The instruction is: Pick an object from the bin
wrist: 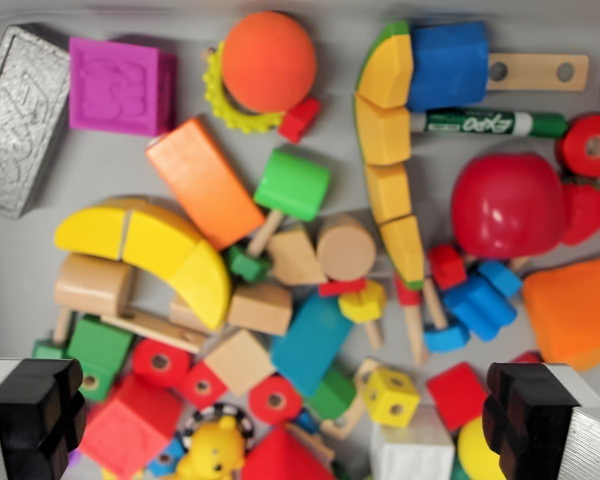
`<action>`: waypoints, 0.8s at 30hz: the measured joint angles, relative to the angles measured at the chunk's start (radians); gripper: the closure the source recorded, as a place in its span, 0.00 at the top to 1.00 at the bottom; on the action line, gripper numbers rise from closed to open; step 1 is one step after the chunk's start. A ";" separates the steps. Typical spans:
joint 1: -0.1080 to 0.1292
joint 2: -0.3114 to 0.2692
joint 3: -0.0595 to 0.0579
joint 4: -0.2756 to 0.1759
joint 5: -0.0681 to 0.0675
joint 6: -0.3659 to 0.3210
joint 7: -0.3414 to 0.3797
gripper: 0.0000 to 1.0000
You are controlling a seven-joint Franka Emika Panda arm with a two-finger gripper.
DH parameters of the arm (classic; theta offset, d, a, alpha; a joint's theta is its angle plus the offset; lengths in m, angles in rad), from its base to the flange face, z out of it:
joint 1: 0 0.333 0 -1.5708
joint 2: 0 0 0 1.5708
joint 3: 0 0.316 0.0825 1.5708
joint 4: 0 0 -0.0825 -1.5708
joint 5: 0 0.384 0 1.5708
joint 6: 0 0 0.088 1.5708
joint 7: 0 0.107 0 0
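Currently hovering over the bin [100, 165] with jaws [290, 415] spread wide and empty, presumably to straddle a pick from the toy pile heaped toward its near edge, likeliest the yellow holed cube [391, 396] or blue block [312, 343] between the fingers [38, 412].

My gripper [280, 420] hangs wide open over the bin [120, 165]; between its fingers [35, 415] lie a yellow bear [218, 450] and a blue block [310, 343].

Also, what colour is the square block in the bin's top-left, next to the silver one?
Magenta block, with an embossed top face; it shows clearly in the wrist view.
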State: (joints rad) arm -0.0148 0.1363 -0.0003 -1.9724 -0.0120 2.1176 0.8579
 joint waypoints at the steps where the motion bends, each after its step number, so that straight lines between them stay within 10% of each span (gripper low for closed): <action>1: 0.000 0.001 -0.002 -0.002 0.000 0.003 0.005 1.00; 24: -0.016 0.054 -0.040 -0.035 0.008 0.085 0.146 1.00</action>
State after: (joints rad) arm -0.0304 0.1905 -0.0402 -2.0077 -0.0043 2.2029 1.0043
